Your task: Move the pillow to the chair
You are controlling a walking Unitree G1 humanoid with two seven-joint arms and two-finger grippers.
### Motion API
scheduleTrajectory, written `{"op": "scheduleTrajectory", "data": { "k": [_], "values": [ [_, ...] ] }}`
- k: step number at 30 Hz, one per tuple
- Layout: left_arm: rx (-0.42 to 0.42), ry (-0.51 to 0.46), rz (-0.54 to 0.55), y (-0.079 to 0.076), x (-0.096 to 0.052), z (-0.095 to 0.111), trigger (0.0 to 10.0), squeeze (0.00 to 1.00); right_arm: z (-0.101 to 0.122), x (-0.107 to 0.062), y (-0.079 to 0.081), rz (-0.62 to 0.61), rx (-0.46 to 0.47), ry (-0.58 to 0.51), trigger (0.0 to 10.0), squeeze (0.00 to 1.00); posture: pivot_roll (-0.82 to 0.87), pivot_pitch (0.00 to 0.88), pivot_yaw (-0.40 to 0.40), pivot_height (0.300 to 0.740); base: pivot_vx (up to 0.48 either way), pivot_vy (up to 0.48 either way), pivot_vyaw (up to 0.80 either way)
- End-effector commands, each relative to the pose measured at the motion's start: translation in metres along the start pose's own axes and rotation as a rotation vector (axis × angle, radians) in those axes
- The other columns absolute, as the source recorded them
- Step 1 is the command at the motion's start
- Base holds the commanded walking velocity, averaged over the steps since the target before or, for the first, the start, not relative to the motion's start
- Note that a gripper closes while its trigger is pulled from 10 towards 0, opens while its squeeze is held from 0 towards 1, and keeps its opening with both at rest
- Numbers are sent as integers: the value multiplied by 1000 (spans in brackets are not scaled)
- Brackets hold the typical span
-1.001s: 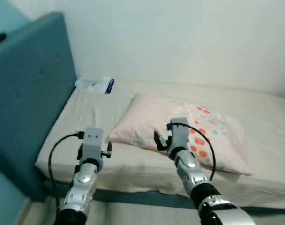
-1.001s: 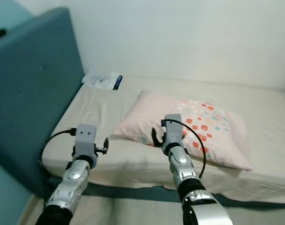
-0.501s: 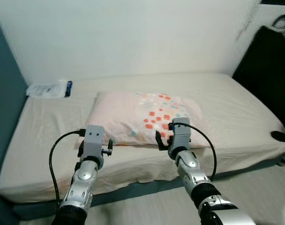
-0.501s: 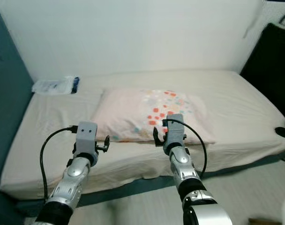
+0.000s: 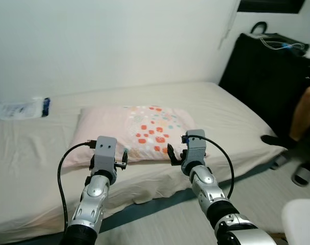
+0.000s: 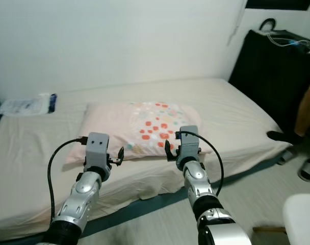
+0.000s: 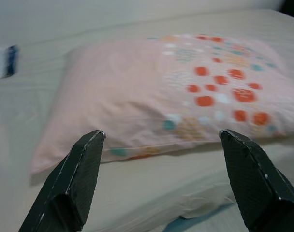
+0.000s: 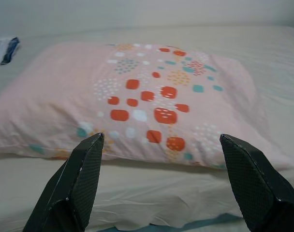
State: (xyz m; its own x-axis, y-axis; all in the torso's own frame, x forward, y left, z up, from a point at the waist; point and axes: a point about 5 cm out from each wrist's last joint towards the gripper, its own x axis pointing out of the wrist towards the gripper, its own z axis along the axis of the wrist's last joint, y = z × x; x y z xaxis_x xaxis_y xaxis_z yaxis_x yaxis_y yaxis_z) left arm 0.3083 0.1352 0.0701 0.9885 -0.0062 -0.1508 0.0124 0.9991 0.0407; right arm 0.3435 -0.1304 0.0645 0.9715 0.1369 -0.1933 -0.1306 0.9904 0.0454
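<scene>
1. I am looking down at a soft pale pink rectangular pillow with a patch of red, orange and teal dots; it is lying flat on a bed covered with a cream fitted sheet, nearer the front edge than the wall.
2. I am holding my left pincer raised in front of the bed's front edge, facing the pillow's plain pink end; its two black fingers are standing wide apart with nothing between them, and they are not touching the pillow.
3. I am holding my right pincer level with the left one, just beside it, facing the dotted end of the pillow; its fingers are also spread wide and gripping nothing.
4. A white plastic packet with a dark blue end is lying on the sheet near the wall, well apart from the pillow on my left.
5. A tall black piece of furniture is standing past the far end of the bed on my right, with cables on top.
6. A person's bare leg is showing at the right edge, with dark sandals on the floor beside it.
7. A white rounded object is sitting at the lower right corner; I cannot tell what it is.
</scene>
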Motion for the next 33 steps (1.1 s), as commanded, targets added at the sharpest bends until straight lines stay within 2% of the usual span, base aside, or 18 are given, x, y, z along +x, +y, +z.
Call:
{"op": "scheduleTrajectory", "data": {
  "k": [1, 29, 33],
  "values": [
    [-11, -11, -11, -2, -2, 0, 10000, 0, 0, 1, -3, -10, 5, 14, 10000, 0, 0, 0, -83, 740, 266, 0, 0],
    [-30, -39, -25, -3, -4, 3, 10000, 0, 3, 2, -3, -4, -4, 14, 10000, 0, -3, 0, -88, 740, 422, 0, 0],
    [-31, -48, -25, -3, -4, 3, 10000, 0, 3, 3, -3, -4, -3, 13, 10000, 0, -5, 0, -87, 740, 0, 0, 0]
  ]
}}
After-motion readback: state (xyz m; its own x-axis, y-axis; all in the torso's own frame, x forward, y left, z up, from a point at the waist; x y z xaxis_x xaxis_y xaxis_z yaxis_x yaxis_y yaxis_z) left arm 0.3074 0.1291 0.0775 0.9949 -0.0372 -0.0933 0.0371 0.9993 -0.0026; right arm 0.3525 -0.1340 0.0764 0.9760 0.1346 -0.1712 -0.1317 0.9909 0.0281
